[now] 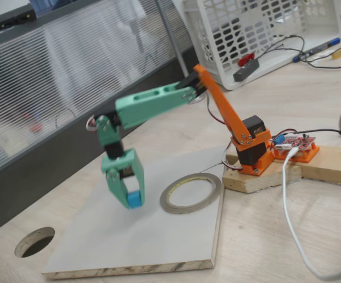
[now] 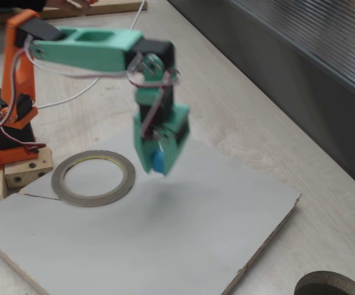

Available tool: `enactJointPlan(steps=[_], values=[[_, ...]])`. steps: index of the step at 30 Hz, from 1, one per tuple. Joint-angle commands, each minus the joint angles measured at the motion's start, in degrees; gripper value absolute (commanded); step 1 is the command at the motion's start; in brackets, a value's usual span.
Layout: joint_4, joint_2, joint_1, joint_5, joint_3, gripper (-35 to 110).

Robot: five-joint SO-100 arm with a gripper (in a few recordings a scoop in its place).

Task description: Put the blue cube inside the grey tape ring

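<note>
The blue cube (image 1: 135, 199) (image 2: 158, 161) is held between the green fingers of my gripper (image 1: 132, 197) (image 2: 158, 161), which is shut on it and hangs a little above the pale board. The grey tape ring (image 1: 191, 193) (image 2: 94, 178) lies flat on the board with its opening bare. In a fixed view the ring lies to the right of the gripper (image 1: 132, 197); in the other it lies to the left of it. The cube sits outside the ring, less than half a ring's width away from its rim.
The pale board (image 1: 135, 242) (image 2: 153, 246) rests on the tabletop. A dark round hole (image 1: 34, 241) (image 2: 331, 286) opens in the table beyond the board's corner. The orange arm base (image 1: 253, 150) is mounted on a wooden block (image 1: 312, 165). A white basket (image 1: 259, 29) stands at the back.
</note>
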Motion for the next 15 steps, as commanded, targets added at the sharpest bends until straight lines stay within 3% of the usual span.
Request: enactJointPlan(steps=[1, 8, 15], values=[[0.4, 10.1, 0.0, 0.5, 8.1, 15], [0.4, 21.7, 10.7, 0.5, 20.2, 15], [0.4, 34.5, 12.0, 0.5, 36.8, 15]])
